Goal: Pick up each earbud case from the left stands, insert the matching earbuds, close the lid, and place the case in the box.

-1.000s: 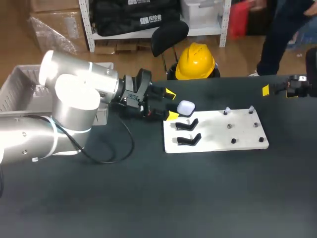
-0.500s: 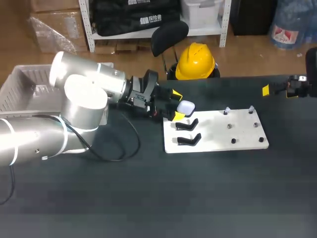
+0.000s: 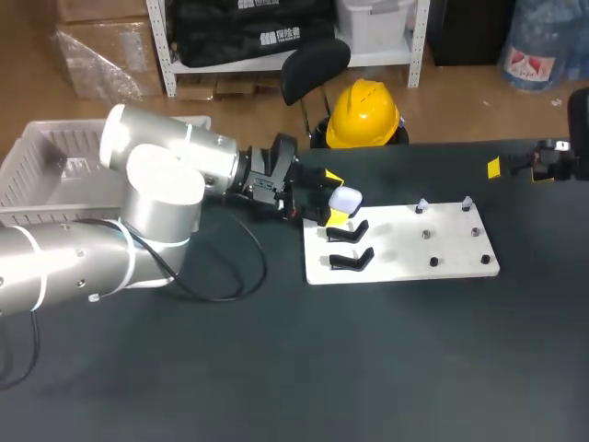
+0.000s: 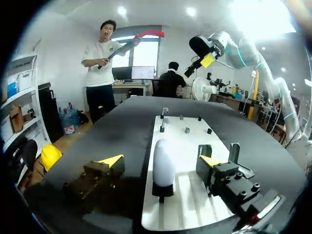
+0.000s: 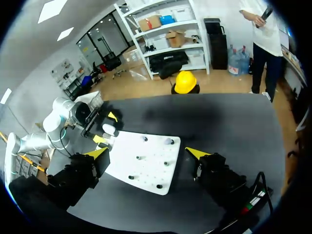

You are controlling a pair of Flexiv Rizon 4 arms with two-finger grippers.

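The white earbud case sits on its black stand at the far left corner of the white plate. The left gripper is spread wide around it, not touching; the right gripper is spread too, empty. If the fingers close off-centre, I think the smooth case may tilt and slip off.

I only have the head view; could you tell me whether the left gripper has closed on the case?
Observer: No. In the left wrist view the left gripper is open, with a gap between each finger and the case.
Operator: Thank you. Is the case seated on its stand?
Observer: Yes, it stands upright on its black stand, between the fingers.
Operator: And the right gripper, please?
Observer: The right wrist view shows the right gripper open, holding nothing.
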